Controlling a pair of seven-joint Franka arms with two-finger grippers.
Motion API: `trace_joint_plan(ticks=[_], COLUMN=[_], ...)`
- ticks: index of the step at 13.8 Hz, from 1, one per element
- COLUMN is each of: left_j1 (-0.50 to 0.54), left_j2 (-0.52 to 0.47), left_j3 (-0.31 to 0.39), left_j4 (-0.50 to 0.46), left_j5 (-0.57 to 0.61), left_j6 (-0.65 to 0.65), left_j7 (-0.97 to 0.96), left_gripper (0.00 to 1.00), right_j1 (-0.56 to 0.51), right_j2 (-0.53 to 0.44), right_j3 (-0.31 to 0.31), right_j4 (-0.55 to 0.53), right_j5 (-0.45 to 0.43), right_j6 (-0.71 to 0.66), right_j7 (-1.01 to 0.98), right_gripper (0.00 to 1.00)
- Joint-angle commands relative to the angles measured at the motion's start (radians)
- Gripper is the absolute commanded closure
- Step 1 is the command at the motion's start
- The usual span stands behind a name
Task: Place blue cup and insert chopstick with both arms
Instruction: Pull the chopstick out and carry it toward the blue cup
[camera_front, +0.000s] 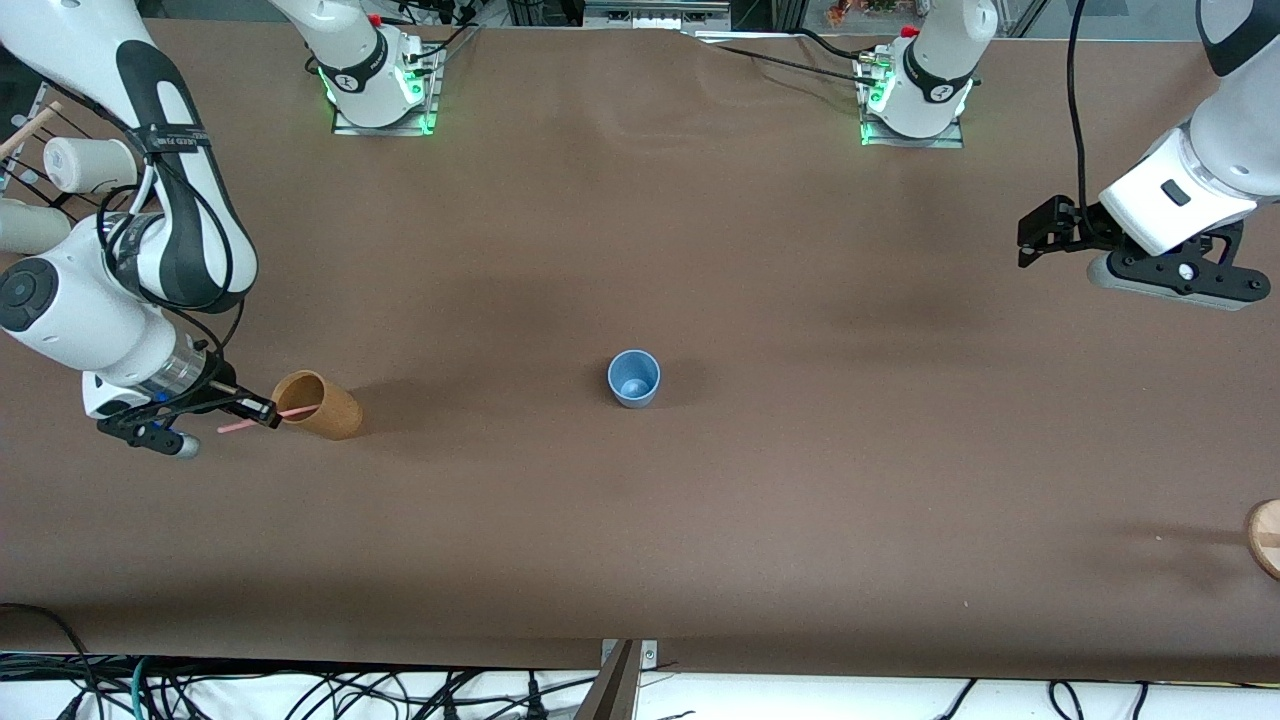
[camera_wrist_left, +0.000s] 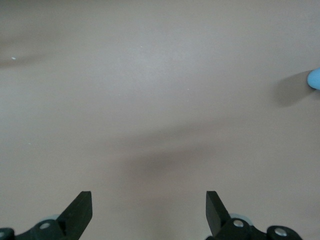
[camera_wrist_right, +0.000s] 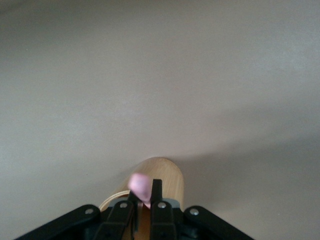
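The blue cup (camera_front: 634, 377) stands upright in the middle of the table, its open mouth up and nothing in it; its edge also shows in the left wrist view (camera_wrist_left: 315, 78). My right gripper (camera_front: 266, 411) is shut on the pale pink chopstick (camera_front: 240, 423) at the mouth of a tan-brown cup (camera_front: 320, 403) near the right arm's end. The stick's tip reaches into that cup's mouth. In the right wrist view the gripper (camera_wrist_right: 145, 192) pinches the chopstick (camera_wrist_right: 138, 184) over the tan cup (camera_wrist_right: 167, 175). My left gripper (camera_front: 1032, 240) is open and empty in the air over the left arm's end, as the left wrist view (camera_wrist_left: 149, 197) also shows.
A rack with pale cups (camera_front: 85, 165) stands off the table's edge at the right arm's end. A round wooden object (camera_front: 1265, 535) shows at the left arm's end, nearer the front camera. Cables hang along the table's front edge.
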Motion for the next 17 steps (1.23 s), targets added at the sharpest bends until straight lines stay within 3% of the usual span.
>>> trace_joint_plan(ticks=[1, 5, 11, 17], left_j1=[0.005, 0.004, -0.003, -0.001], left_j2=[-0.018, 0.001, 0.019, 0.022], left_j3=[0.007, 0.002, -0.001, 0.001], left_j4=[-0.024, -0.009, 0.025, 0.025], left_j5=[-0.024, -0.025, -0.025, -0.024], left_j6=[0.015, 0.013, 0.012, 0.012], left_j7=[-0.015, -0.024, -0.107, -0.110], left_gripper=[0.00, 0.00, 0.00, 0.00], right_j1=[-0.002, 0.001, 0.042, 0.313], right_j2=[-0.025, -0.086, -0.108, -0.099], right_j3=[0.006, 0.008, 0.012, 0.015], right_j4=[0.007, 0.047, 0.350, 0.388], right_j5=[0.014, 0.010, -0.004, -0.070], right_j6=[-0.003, -0.080, -0.472, -0.471], right_j7=[0.045, 0.049, 0.109, 0.663], right_gripper=[1.00, 1.00, 1.00, 1.00])
